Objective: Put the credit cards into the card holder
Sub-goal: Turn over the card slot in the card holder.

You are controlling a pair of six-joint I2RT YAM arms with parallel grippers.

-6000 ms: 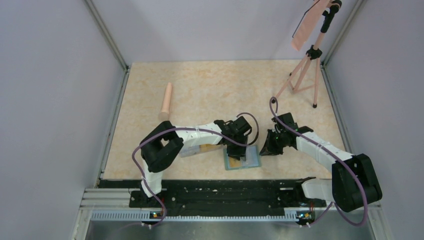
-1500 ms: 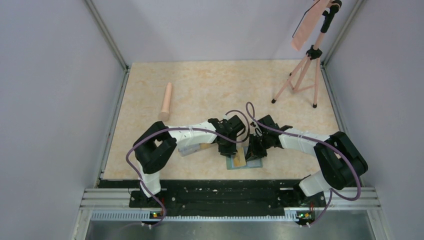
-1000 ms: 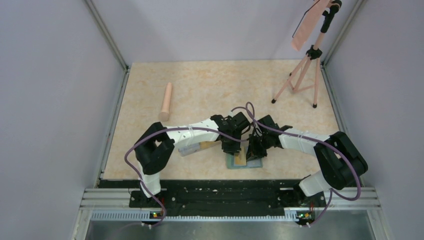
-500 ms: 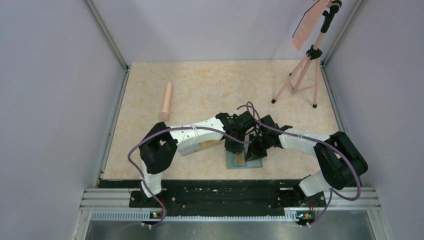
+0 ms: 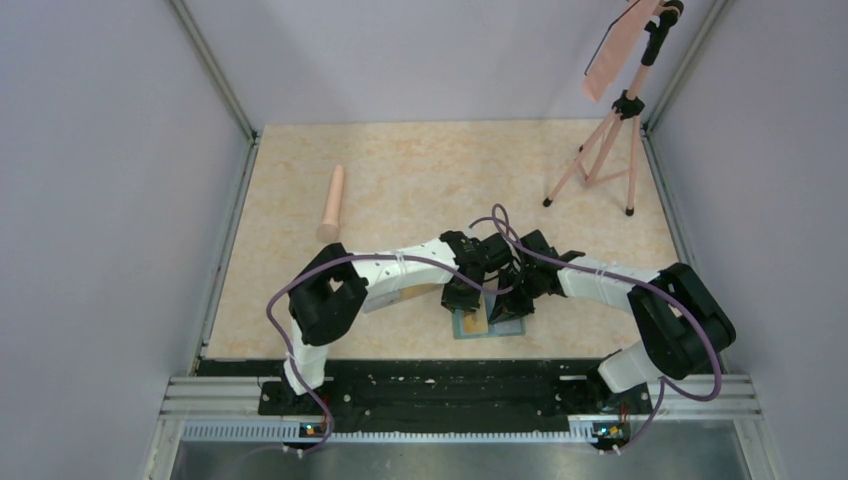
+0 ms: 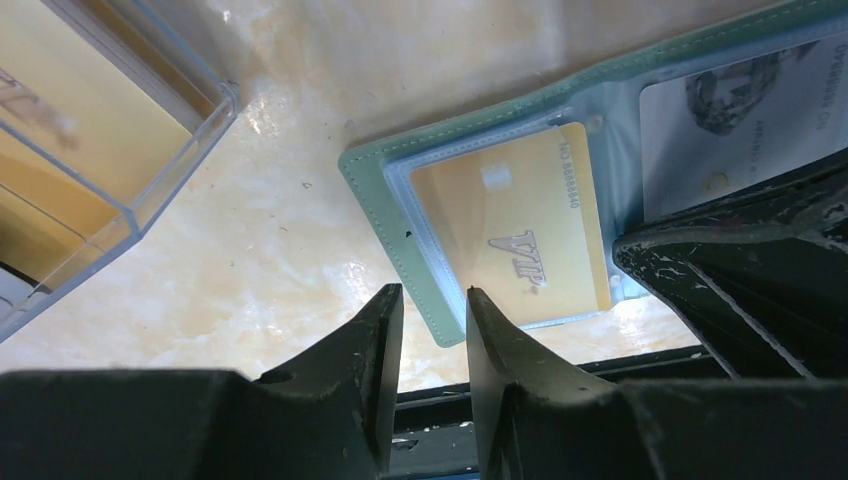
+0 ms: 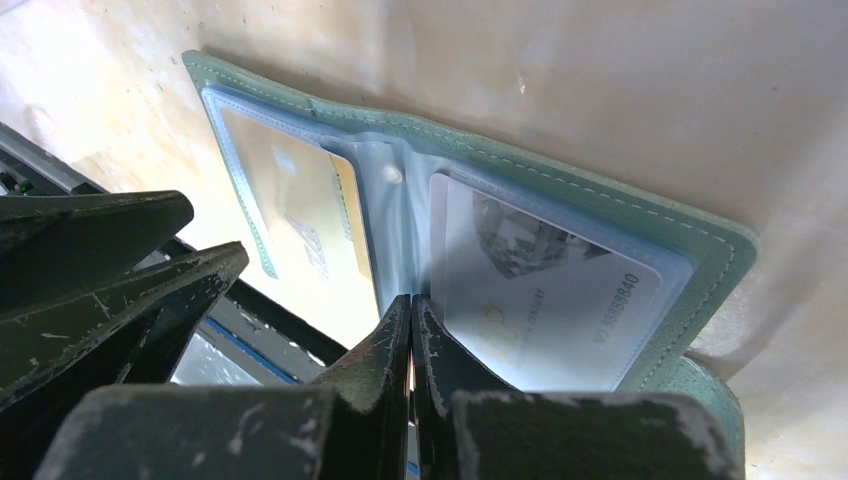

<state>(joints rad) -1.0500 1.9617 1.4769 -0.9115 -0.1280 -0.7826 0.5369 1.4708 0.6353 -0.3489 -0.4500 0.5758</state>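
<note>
Beige tabletop [image 5: 420, 170]; card holder [image 6: 374, 192]; yellow "VIP" card [image 6: 520, 230]

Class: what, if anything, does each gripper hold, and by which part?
Nothing. The left gripper has its jaws apart and empty by the wallet edge; the right gripper is shut, empty, at its fold.

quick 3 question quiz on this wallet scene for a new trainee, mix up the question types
1. True or false: the card holder lies folded shut.
2. How many cards show in its pockets? A none; B two; C five.
3. Fill in: the left tool holds nothing, with its jaws slightly apart, while the right tool has its jaws ____.

Key:
1. False. It lies spread open.
2. B. There is one yellow card and one whitish card.
3. shut
</note>
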